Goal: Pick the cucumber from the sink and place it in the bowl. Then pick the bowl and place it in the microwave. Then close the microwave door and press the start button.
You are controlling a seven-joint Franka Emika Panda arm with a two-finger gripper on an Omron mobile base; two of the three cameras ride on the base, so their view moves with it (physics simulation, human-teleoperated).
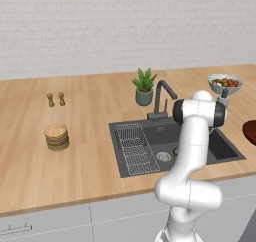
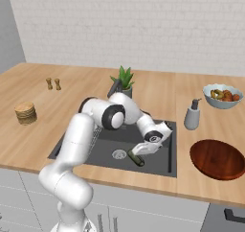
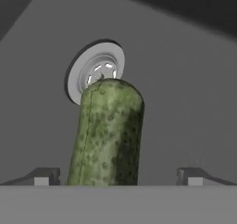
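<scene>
The end effector [image 3: 115, 177] is down in the sink [image 2: 160, 161] with its fingers [image 3: 44, 177] spread wide on each side of the cucumber [image 3: 109, 135]; it does not squeeze it; the cucumber lies on the sink floor by the drain [image 3: 96, 70].

cucumber [image 3: 107, 133] in sink [image 2: 158, 161], just beside drain [image 3: 97, 71]
</scene>
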